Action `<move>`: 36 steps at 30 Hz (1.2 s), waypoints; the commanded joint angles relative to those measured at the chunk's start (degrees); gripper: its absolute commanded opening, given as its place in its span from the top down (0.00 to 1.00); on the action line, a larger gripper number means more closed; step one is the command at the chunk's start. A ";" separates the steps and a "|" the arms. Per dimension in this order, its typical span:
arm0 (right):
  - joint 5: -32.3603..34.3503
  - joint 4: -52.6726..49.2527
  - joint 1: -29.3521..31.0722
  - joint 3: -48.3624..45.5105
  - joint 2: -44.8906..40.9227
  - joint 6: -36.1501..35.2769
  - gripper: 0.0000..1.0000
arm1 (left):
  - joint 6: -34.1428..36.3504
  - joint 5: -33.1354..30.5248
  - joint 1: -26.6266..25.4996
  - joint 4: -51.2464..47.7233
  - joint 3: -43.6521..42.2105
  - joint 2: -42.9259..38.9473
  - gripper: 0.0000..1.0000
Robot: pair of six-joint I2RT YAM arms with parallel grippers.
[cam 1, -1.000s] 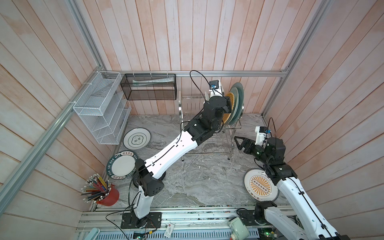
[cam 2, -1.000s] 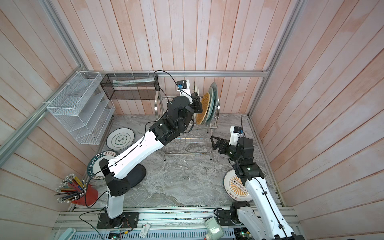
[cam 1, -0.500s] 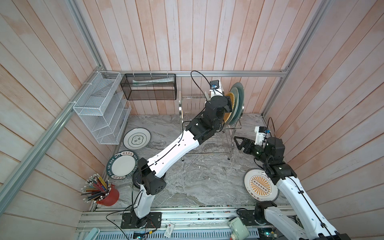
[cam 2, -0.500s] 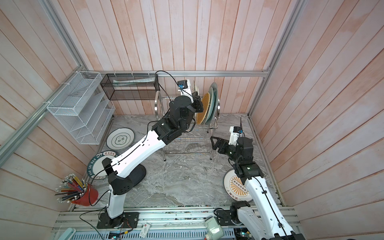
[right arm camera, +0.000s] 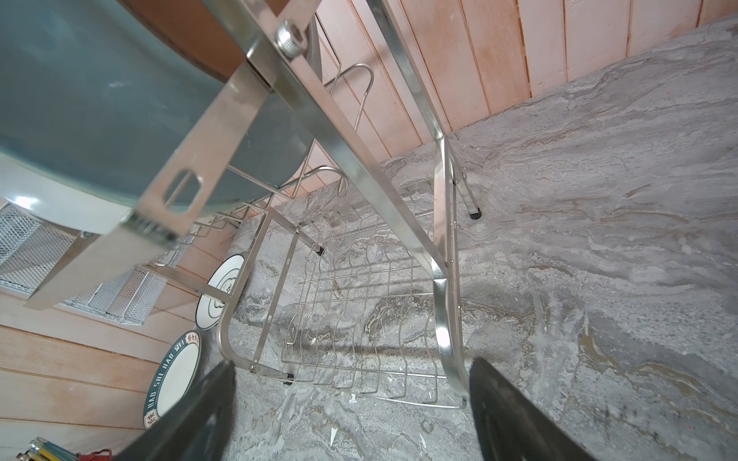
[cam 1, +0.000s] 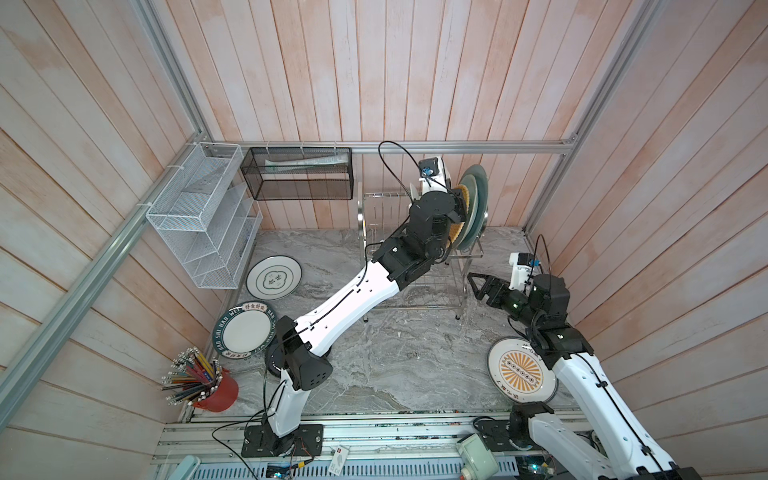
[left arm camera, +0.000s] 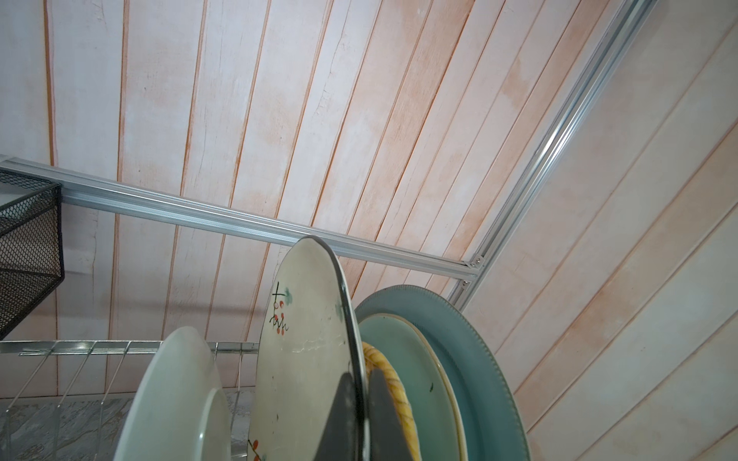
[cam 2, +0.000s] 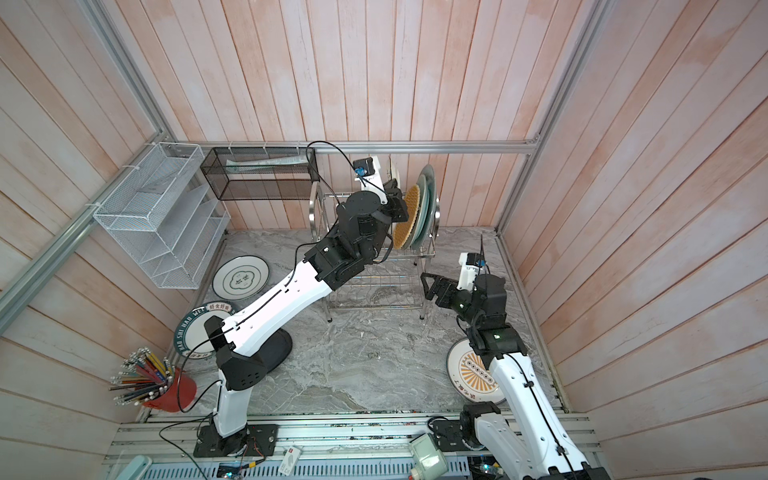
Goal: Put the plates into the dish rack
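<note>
Plank-walled corner, cream floral plate (left arm camera: 303, 351) clamped edge-on inside left gripper (left arm camera: 362, 395)

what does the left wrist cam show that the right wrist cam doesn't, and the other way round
Only left wrist: the left gripper shut on the rim of the cream floral plate, and a corner of the black mesh basket. Only right wrist: the open right gripper, the dish rack's empty lower tier, the green-ringed plate and lettered plate on the table. Both: the dish rack and the grey-blue plate.
</note>
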 commanded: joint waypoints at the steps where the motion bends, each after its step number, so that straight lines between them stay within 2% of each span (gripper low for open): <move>1: -0.57 0.33 -0.01 0.43 -0.25 -1.12 0.09 | -0.39 -0.03 -0.21 6.55 1.40 -1.01 1.00; 14: -0.47 0.23 -0.01 0.25 -0.25 -1.12 0.09 | -1.89 -1.23 -0.16 4.81 -3.62 -2.49 1.00; 26: -0.55 0.37 -0.05 0.21 0.02 -1.03 0.09 | 0.43 -2.53 -0.43 1.05 -1.27 -0.25 1.00; 32: -0.59 0.20 -0.03 0.32 -0.27 -0.94 0.09 | 1.82 -0.16 -0.38 0.20 2.10 1.64 0.75; 36: -0.55 0.14 -0.01 0.34 -0.47 -0.88 0.09 | 2.33 1.13 -0.43 -1.23 5.87 3.23 0.71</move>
